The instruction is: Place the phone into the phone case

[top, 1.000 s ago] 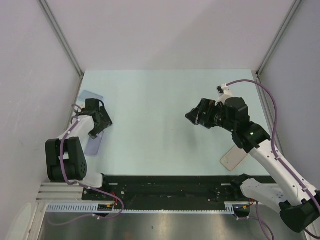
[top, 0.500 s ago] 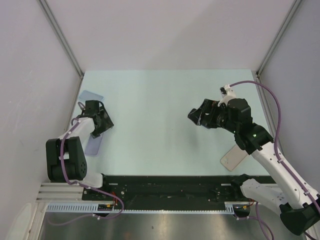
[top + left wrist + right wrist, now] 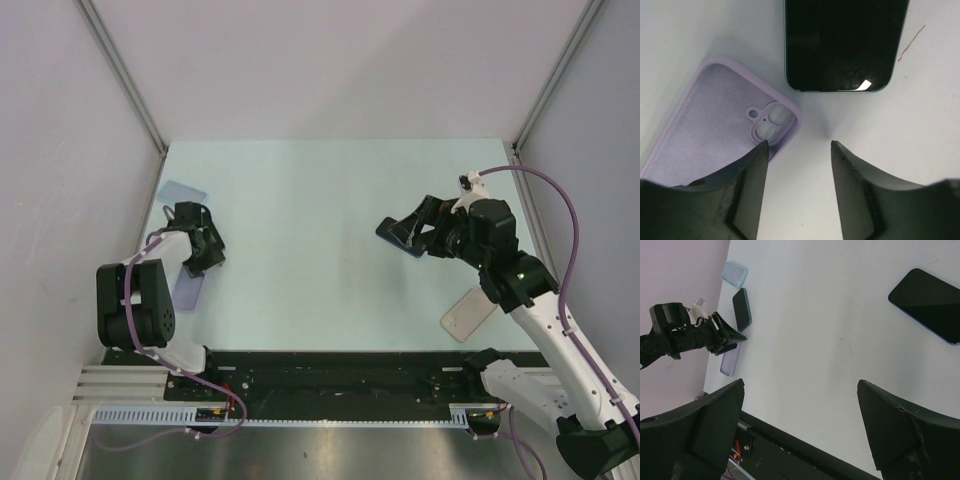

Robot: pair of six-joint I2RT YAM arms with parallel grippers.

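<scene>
A lilac phone case (image 3: 715, 125) lies open side up, its camera cut-out next to my left fingertip (image 3: 757, 165). A black phone (image 3: 845, 45) lies screen up just beyond it. My left gripper (image 3: 798, 146) is open and empty, low over the table between case and phone. In the top view it (image 3: 198, 252) covers the phone, with the lilac case (image 3: 187, 291) near it. My right gripper (image 3: 418, 230) is open and empty, raised above a second dark phone (image 3: 397, 238). That phone also shows in the right wrist view (image 3: 927, 305).
A light blue case (image 3: 181, 193) lies at the far left by the wall. A beige phone or case (image 3: 468, 314) lies at the right front under the right arm. The right wrist view shows the blue case (image 3: 734, 274), black phone (image 3: 742, 307) and lilac case (image 3: 730, 362).
My right arm has moved slightly to the right, uncovering part of the dark phone beneath it. My left gripper has shifted slightly by the lilac case.
</scene>
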